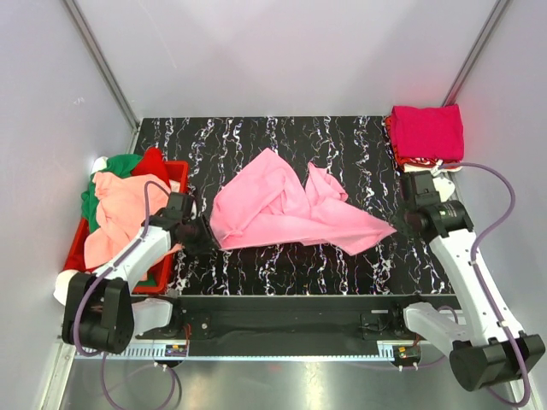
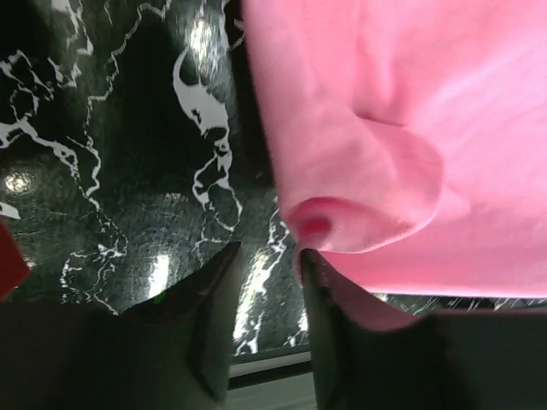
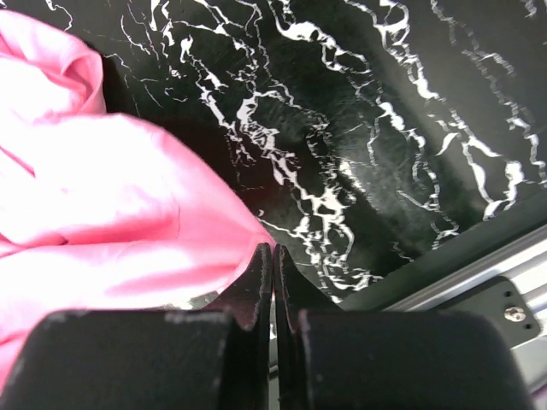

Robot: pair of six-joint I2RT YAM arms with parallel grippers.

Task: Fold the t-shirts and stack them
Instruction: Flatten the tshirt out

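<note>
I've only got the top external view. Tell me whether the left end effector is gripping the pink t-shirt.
Observer: No. In the left wrist view the left end effector stands open. A folded edge of the pink t-shirt lies at one jaw's tip, and none of it is in the gap.
Operator: Now check the right one.
Observer: The right wrist view shows the right end effector shut, jaws together. The shirt's corner is held between their tips.
</note>
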